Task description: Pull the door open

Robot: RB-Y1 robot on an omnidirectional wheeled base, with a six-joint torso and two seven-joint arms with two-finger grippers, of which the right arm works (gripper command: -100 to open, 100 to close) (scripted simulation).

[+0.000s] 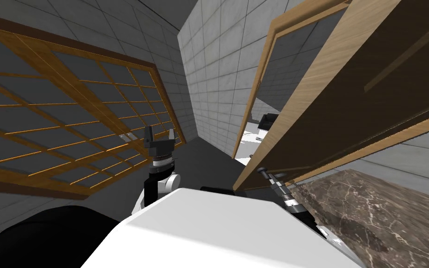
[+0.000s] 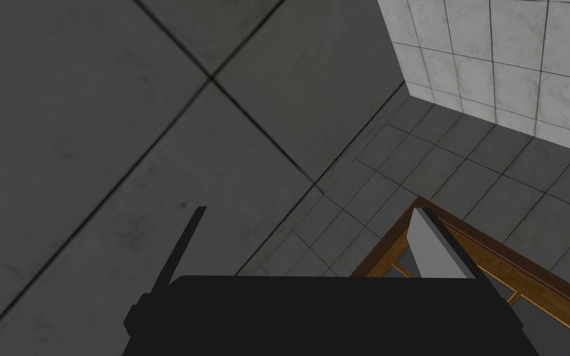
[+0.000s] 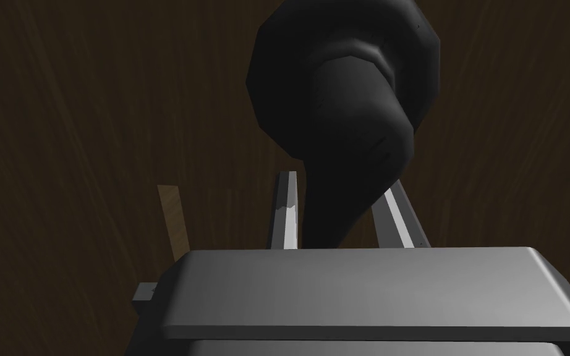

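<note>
The wooden door (image 1: 348, 93) has a dark brown face and a light edge, and stands swung out of its frame (image 1: 261, 79) towards me. In the right wrist view its dark lever handle (image 3: 345, 117) runs down between my right gripper's fingers (image 3: 285, 213), which press its sides. My right gripper (image 3: 341, 183) is shut on the handle; the head view shows it low against the door's edge (image 1: 265, 174). My left gripper (image 1: 159, 136) is raised to the left of the doorway, open and holding nothing (image 2: 305, 244).
A wooden lattice screen (image 1: 60, 116) covers the wall on the left. A brown marbled counter (image 1: 381, 218) lies close at the lower right, under the door. Grey tiled walls meet in a corner (image 1: 185, 79) ahead. A bright floor (image 1: 251, 139) shows through the doorway.
</note>
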